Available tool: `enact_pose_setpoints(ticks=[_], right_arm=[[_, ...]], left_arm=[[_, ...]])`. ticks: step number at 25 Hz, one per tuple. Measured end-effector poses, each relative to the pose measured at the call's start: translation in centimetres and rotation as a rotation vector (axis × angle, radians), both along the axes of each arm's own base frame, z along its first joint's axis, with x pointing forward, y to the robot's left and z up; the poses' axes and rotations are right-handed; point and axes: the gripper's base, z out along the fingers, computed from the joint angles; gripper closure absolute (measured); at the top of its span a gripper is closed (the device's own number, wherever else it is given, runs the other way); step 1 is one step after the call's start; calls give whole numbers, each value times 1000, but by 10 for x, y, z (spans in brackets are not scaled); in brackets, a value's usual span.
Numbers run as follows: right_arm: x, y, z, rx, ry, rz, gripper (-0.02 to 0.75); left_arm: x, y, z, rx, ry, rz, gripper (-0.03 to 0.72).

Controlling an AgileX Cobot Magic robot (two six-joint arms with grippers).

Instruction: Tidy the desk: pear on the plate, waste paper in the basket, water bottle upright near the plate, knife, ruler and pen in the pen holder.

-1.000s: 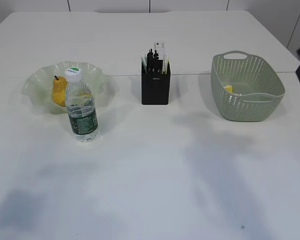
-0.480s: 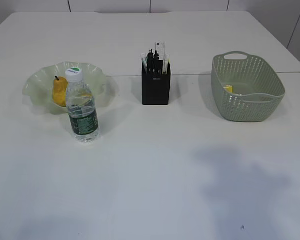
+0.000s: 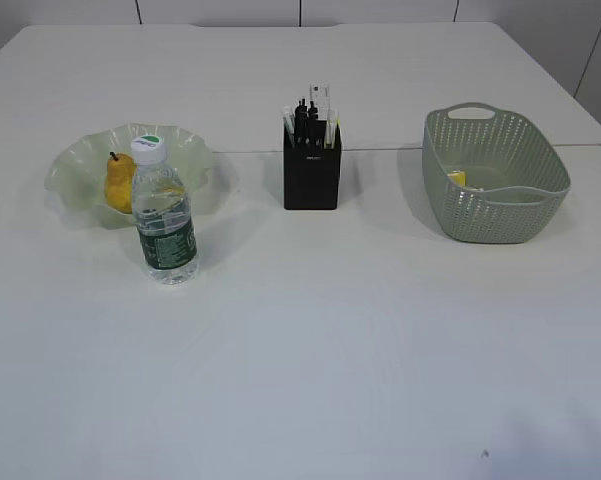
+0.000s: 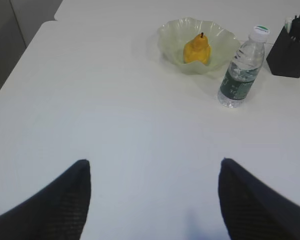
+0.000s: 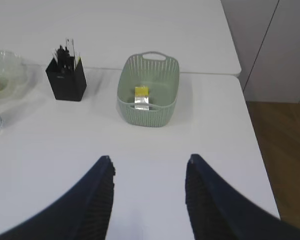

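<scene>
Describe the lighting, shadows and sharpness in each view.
Exterior view: even, soft light, sharp; faint shadows beside the water bottle and pen holder. Left wrist view: the left hand close and dark, its edges soft. Right wrist view: the basket clear, slightly soft overall.

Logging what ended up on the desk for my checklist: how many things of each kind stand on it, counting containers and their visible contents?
Plate: 1
Pear: 1
Water bottle: 1
Pen holder: 1
Basket: 1
Waste paper: 1
Total: 6, leaving the holder's tightly packed contents uncounted.
</scene>
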Motion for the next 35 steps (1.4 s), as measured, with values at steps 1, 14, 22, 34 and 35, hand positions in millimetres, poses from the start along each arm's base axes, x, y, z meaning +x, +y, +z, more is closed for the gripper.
enact_pose_setpoints(ticks=[1, 14, 22, 34, 35], right_arm=[[-8, -2, 0, 6, -22, -1, 383], [-77, -10, -33, 90, -200, 57, 383], [-75, -6, -75, 103, -145, 85, 383], [-30, 4, -137, 70, 92, 85, 383], [-26, 5, -142, 68, 99, 85, 383]], left_arm=[[-2, 0, 0, 0, -9, 0, 127], [0, 2, -8, 18, 9, 22, 148], [12, 2, -28, 20, 90, 22, 204], [21, 2, -46, 23, 160, 21, 232], [21, 2, -46, 23, 162, 21, 232]])
